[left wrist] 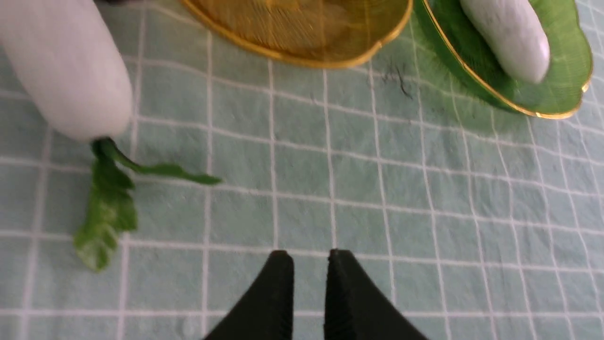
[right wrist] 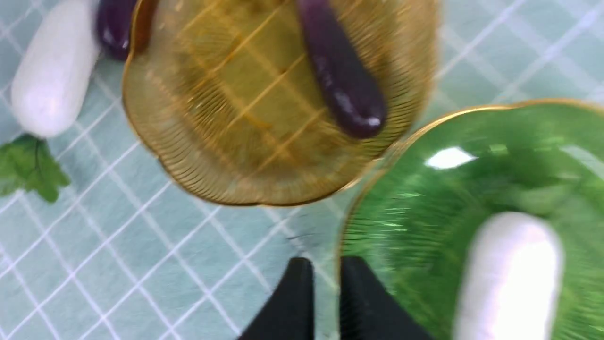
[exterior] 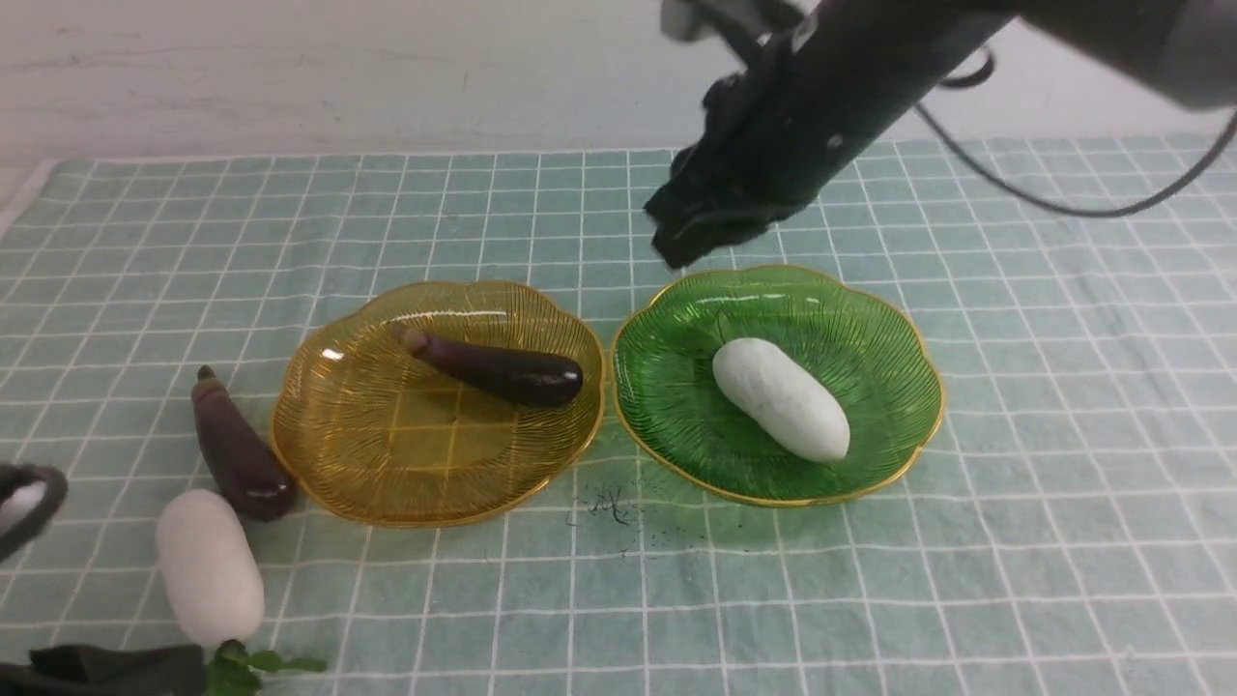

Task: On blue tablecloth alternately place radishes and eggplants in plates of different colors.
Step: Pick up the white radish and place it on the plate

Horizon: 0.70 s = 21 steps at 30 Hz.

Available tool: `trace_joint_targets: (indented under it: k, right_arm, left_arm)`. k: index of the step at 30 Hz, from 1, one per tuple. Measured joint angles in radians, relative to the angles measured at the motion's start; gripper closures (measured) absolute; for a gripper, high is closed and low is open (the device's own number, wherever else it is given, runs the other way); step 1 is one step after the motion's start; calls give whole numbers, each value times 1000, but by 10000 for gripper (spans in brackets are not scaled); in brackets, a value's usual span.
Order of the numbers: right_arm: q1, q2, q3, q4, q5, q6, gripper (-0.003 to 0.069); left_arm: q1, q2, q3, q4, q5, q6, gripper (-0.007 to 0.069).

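On the blue tablecloth (exterior: 1015, 541) an amber-yellow plate (exterior: 319, 445) holds one dark eggplant (exterior: 498, 370). To its right a green plate (exterior: 899, 367) holds a white radish (exterior: 781, 397). Left of the amber plate, on the cloth, lie a second eggplant (exterior: 237, 450) and a second radish (exterior: 208, 565) with green leaves (exterior: 253, 665). My right gripper (exterior: 681, 253) hangs above the green plate's far left rim, jaws together and empty (right wrist: 325, 267). My left gripper (left wrist: 309, 257) hangs well above the table at the near left corner, beside the radish's leaves (left wrist: 108, 208), shut on nothing.
A dark smudge (exterior: 609, 506) marks the cloth in front of the gap between the plates. The right arm (exterior: 870, 77) and its cable (exterior: 1063, 203) cross above the table's far right. A pale wall (exterior: 338, 77) rises behind the table.
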Motion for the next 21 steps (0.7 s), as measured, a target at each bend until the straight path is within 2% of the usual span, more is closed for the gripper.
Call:
trace_joint_targets:
  k: [2, 3, 5, 6, 12, 15, 16, 21]
  right_arm:
    - [-12, -32, -1, -21, 5, 22, 648]
    - [-25, -66, 0, -55, 12, 59, 662]
    - [-32, -93, 12, -83, 13, 90, 669]
    - [-44, -159, 61, -126, 13, 132, 672]
    - [-47, -412, 324, -175, 18, 174, 674]
    - [-47, -544, 493, -181, 21, 178, 674]
    - [-47, -637, 598, -185, 26, 178, 674]
    - [-47, -823, 842, -188, 28, 178, 674]
  left_arm:
    - [0, 31, -27, 65, 4, -35, 602]
    - [0, 69, -55, 137, 9, -88, 621]
    - [0, 107, -70, 177, 11, -126, 626]
    - [0, 171, -83, 246, 11, -168, 629]
    - [0, 392, -106, 303, -8, -199, 590]
    - [0, 494, -127, 306, -31, -200, 534]
    - [0, 556, -147, 306, -48, -200, 480]
    - [0, 688, -202, 334, -77, -204, 294]
